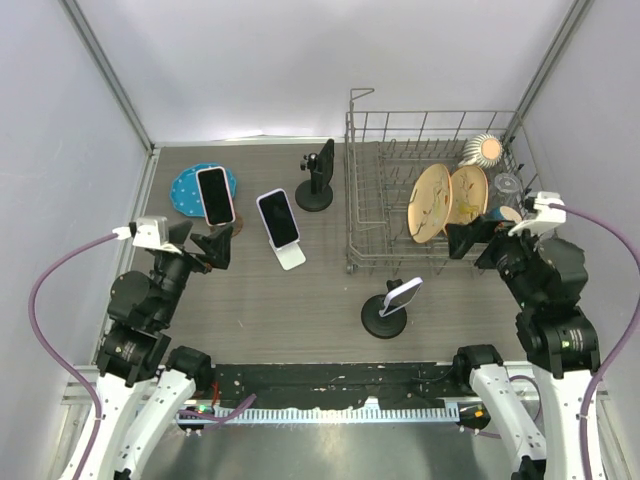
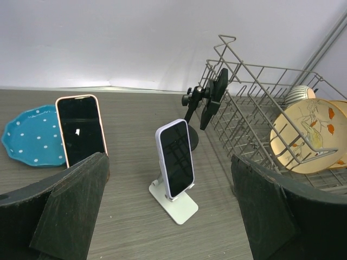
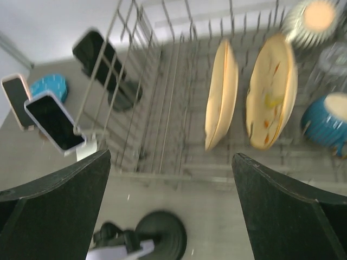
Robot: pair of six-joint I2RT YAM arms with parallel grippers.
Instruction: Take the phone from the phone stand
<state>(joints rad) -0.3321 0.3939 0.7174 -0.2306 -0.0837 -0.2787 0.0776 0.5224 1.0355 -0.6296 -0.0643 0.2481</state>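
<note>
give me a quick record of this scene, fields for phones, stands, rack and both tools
phones: three
pink phone: overlaps the blue plate in the top view; its support is hidden
white phone: propped on the white stand
third phone: on the round black stand
empty stand: black, left of the dish rack
rack contents: two plates on edge, plus other dishes
left tool: open, holding nothing
right tool: open, holding nothing

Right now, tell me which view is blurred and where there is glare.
Right wrist view: smeared by blur, the plates soft-edged. Left wrist view: sharp, with a small glint on the pink-cased phone. Top view: sharp, with a washed-out bright strip along the bottom.
</note>
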